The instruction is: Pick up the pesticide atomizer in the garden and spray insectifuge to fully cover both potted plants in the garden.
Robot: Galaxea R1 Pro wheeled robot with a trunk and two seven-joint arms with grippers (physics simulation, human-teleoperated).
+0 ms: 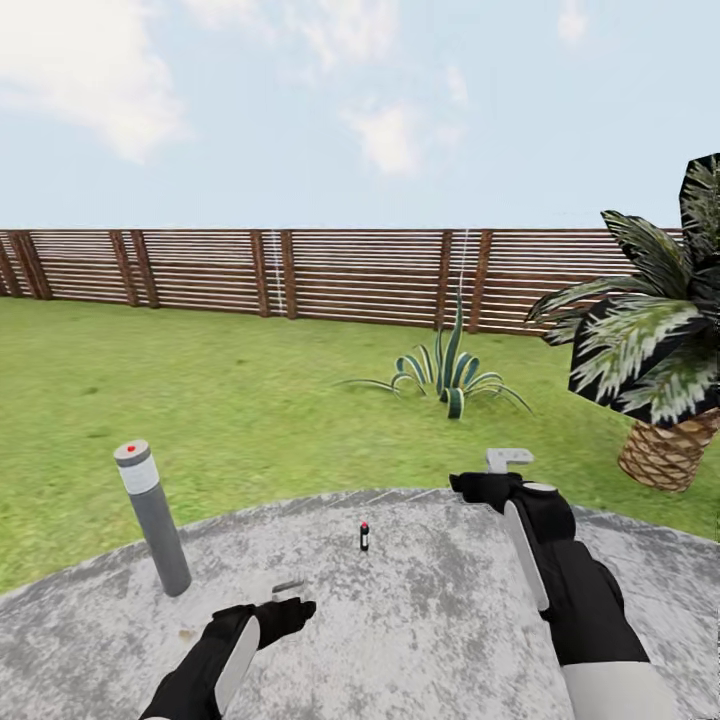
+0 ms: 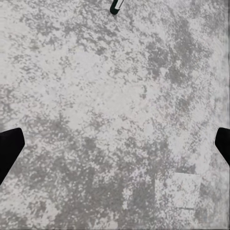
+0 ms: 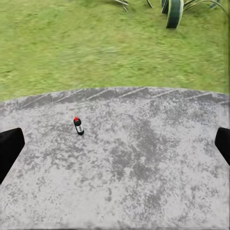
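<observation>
The slim black pesticide atomizer with a red tip [image 1: 364, 536] is seen standing upright on the round grey gravel patio [image 1: 450, 620], at about 12 o'clock from the robot, between the two arms. The left tool [image 1: 290, 592] is held low at 10 o'clock, released, its black fingertips [image 2: 9, 148] spread wide above the gravel. The right tool [image 1: 508, 460] is raised at 1 o'clock, likewise released. A tall grey bollard lamp [image 1: 152, 515] is placed at 10 o'clock, a spiky striped agave [image 1: 447, 372] on the green lawn [image 1: 200, 400] beyond.
</observation>
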